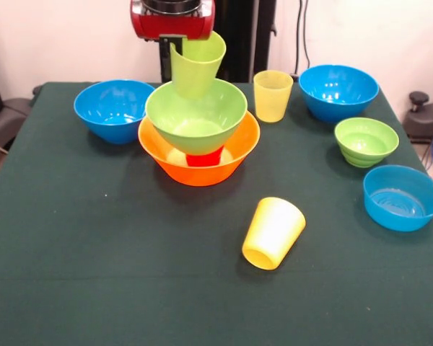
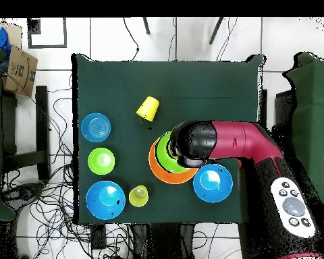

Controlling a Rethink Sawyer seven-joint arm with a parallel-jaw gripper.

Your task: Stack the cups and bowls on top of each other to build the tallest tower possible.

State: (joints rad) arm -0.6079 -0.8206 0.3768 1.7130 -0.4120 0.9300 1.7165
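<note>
1. The gripper [image 1: 175, 36] hung over the tower [image 1: 198, 137], gripping the lime green cup [image 1: 195, 66] by its rim, mouth up and tilted.
2. That cup sat directly above the large lime green bowl [image 1: 195, 115], which rested on a red cup [image 1: 204, 157] inside the orange bowl [image 1: 199, 160]; my guess was a straight drop.
3. A bright yellow cup [image 1: 273, 232] lay on its side nearer the front edge.
4. No readable writing on the cups or bowls.

The dark green table [image 1: 94, 274] carries the orange bowl [image 1: 202, 169] centrally, a fallen yellow cup [image 1: 273, 232] nearer the front edge, and blue bowls [image 1: 114, 108] toward its sides.
</note>
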